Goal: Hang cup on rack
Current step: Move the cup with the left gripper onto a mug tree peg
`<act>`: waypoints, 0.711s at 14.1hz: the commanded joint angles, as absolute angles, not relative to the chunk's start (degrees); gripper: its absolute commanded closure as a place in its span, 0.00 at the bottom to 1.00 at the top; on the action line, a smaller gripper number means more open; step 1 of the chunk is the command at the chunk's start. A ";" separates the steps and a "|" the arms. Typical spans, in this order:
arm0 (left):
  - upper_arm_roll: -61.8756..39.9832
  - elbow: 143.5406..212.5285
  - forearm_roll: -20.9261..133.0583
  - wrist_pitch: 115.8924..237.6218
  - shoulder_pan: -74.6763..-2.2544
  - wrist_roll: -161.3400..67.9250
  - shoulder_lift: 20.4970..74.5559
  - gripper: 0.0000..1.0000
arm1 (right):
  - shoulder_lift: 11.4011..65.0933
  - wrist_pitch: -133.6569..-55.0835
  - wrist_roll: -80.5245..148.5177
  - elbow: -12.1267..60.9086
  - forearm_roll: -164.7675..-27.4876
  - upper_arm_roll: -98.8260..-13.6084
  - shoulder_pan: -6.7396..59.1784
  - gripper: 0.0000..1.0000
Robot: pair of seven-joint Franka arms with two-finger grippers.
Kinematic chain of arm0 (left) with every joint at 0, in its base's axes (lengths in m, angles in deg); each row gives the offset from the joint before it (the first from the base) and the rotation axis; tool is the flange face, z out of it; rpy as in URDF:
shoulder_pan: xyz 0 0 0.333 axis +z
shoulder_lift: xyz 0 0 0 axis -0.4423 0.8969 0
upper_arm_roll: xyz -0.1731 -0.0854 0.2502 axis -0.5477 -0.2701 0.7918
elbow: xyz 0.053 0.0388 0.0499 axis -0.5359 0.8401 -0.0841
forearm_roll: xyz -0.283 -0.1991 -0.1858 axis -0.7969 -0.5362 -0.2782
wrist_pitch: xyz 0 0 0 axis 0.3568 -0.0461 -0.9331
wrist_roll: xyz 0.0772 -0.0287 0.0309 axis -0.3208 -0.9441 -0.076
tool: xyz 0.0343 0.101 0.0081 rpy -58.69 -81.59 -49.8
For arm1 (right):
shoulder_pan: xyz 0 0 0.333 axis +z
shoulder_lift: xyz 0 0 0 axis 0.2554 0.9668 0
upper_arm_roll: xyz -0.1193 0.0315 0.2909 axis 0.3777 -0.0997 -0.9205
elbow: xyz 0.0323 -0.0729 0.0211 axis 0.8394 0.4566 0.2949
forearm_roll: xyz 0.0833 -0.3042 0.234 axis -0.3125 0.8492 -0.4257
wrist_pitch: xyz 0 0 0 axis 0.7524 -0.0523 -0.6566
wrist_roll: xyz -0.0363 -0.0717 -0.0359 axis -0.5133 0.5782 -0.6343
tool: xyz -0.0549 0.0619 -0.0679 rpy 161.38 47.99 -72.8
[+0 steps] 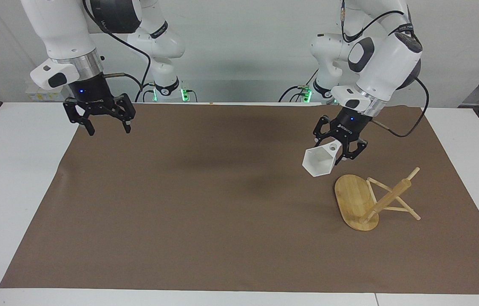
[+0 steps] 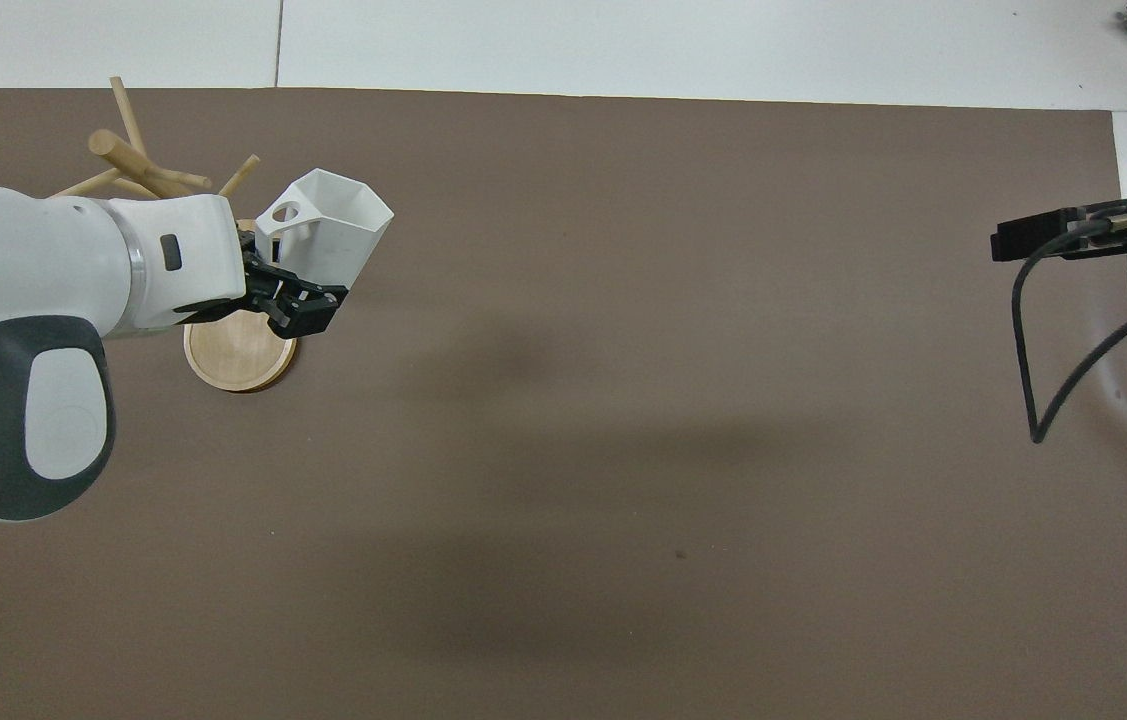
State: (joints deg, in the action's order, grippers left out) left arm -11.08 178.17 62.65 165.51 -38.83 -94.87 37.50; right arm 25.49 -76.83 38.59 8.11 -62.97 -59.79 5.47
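The white faceted cup point(image 1: 318, 163) hangs in the air in my left gripper point(image 1: 339, 154), which is shut on its body. The cup is tilted, with its mouth turned away from the gripper. It is over the mat just beside the oval base of the bamboo rack point(image 1: 356, 199). In the overhead view the cup point(image 2: 331, 222) and left gripper point(image 2: 295, 300) are over the edge of the rack point(image 2: 135, 162). My right gripper point(image 1: 105, 126) is open and empty, raised over the mat's corner at the right arm's end.
A brown mat point(image 1: 205, 221) covers most of the white table point(image 1: 14, 178). The rack's pegs point(image 1: 409, 210) stick out toward the left arm's end of the table. The right arm's cable point(image 2: 1043, 340) hangs in the overhead view.
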 commanded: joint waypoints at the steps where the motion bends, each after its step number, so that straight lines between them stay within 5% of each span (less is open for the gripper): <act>1: -11.52 178.96 65.99 164.94 -37.50 -91.59 37.29 1.00 | 23.79 -73.99 36.20 9.41 -60.88 -60.62 2.06 0.00; 10: -11.43 177.47 67.67 165.99 -35.83 -81.42 42.03 1.00 | 21.24 -65.72 36.19 9.14 -62.11 -61.41 2.31 0.00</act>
